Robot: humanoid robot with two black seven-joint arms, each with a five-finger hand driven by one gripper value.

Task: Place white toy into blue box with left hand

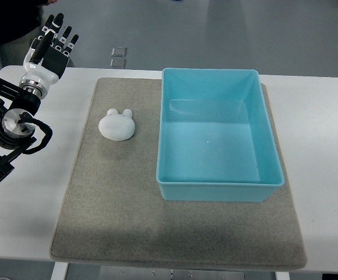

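Left hand (48, 46): fingers spread, nothing held, far-left off mat. White toy (117, 125) approx. beside blue box (218, 195); best gripped from above, across body.

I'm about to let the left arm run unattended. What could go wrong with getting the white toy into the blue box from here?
The white toy is small, rounded and smooth, so the left robot hand, open and well off to the side, might pinch it loose. The blue box has tall walls; a low carry could clip the near wall or push the box along the grey mat.
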